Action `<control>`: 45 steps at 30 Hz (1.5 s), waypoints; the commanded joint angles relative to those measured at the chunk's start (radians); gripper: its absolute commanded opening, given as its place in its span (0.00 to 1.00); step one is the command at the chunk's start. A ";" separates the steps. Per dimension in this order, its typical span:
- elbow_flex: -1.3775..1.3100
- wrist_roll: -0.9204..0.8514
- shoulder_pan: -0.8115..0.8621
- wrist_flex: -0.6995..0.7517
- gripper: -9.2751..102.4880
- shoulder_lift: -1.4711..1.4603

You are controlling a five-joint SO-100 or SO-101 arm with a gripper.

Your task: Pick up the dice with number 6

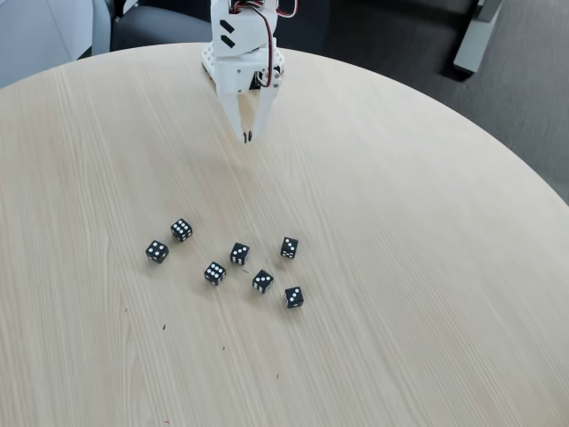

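Fixed view: a round pale wood table (pixel 427 267) carried seven black dice with white pips, clustered toward 6 o'clock of centre. One white arm (pixel 242 44) entered from 12 o'clock. Its gripper (pixel 247 137) pointed down, fingers clenched to a point, grasping nothing, tips above bare tabletop.

The dice with number 6 (pixel 181 229) lay on the table at the cluster's upper left, two rows of three pips uppermost. It sat at about 7 o'clock from the fingertips, well apart from them. The other six dice (pixel 239 253) showed fewer pips, except one that also showed six, and spread from 9 to 4 o'clock of the cluster's middle; the nearest neighbour (pixel 156 252) lay at 8 o'clock from the upper-left six, not touching.
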 commanded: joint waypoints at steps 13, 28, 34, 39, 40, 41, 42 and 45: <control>-0.005 0.040 -0.003 -0.011 0.09 0.002; -0.014 0.052 -0.006 -0.009 0.08 -0.003; -0.124 0.132 -0.008 -0.009 0.15 -0.023; -0.316 0.169 -0.008 -0.009 0.21 -0.199; -0.360 0.183 -0.008 -0.009 0.22 -0.258; -0.402 0.196 -0.008 -0.009 0.22 -0.318; -0.446 0.221 -0.008 -0.009 0.24 -0.385; -0.581 0.295 -0.008 -0.009 0.27 -0.597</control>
